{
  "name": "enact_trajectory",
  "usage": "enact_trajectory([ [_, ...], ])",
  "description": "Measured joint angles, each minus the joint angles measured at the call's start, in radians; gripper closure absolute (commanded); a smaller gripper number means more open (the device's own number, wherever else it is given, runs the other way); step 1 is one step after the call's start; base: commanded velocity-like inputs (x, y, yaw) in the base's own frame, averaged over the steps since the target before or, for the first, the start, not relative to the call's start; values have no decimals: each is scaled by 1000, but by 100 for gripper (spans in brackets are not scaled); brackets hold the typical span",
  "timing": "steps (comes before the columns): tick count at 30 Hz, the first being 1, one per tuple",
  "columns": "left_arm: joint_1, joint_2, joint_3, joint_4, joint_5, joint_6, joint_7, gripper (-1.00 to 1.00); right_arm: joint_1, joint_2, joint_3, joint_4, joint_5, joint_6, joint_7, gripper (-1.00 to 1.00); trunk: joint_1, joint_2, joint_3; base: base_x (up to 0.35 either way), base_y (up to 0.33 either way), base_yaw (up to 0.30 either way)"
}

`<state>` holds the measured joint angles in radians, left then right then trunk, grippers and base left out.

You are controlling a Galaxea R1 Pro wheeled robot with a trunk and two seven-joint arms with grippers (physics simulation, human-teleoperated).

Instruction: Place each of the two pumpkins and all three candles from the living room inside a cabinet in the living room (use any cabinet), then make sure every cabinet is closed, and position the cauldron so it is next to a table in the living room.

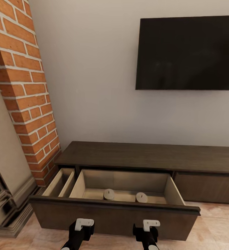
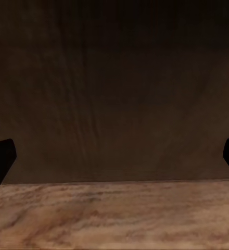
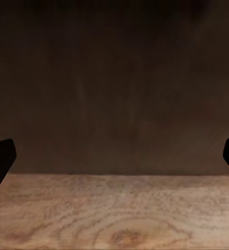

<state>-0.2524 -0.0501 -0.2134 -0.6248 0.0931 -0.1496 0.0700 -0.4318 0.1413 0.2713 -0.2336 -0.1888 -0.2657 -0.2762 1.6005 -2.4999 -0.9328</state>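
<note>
- The grey wall (image 1: 93,69) carries a black TV (image 1: 189,52); a red brick chimney (image 1: 24,86) stands at left, and light plank floor (image 1: 218,225) lies below.
- The low dark cabinet (image 1: 145,156) has its drawer (image 1: 114,211) pulled out, pale inside.
- Two candles (image 1: 108,194) (image 1: 141,197) stand apart near the drawer's front.
- Both wrist views face the dark drawer front above floor: left gripper (image 2: 114,156) and right gripper (image 3: 114,156) spread wide, empty.
</note>
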Motion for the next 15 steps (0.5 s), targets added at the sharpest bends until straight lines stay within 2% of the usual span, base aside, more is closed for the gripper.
enact_trajectory([
  [15, 0, 0, -1, 0, 0, -3, -1, -100, 0, 0, -5, -1, -6, 0, 0, -100, 0, 0, 0, 15, 0, 0],
])
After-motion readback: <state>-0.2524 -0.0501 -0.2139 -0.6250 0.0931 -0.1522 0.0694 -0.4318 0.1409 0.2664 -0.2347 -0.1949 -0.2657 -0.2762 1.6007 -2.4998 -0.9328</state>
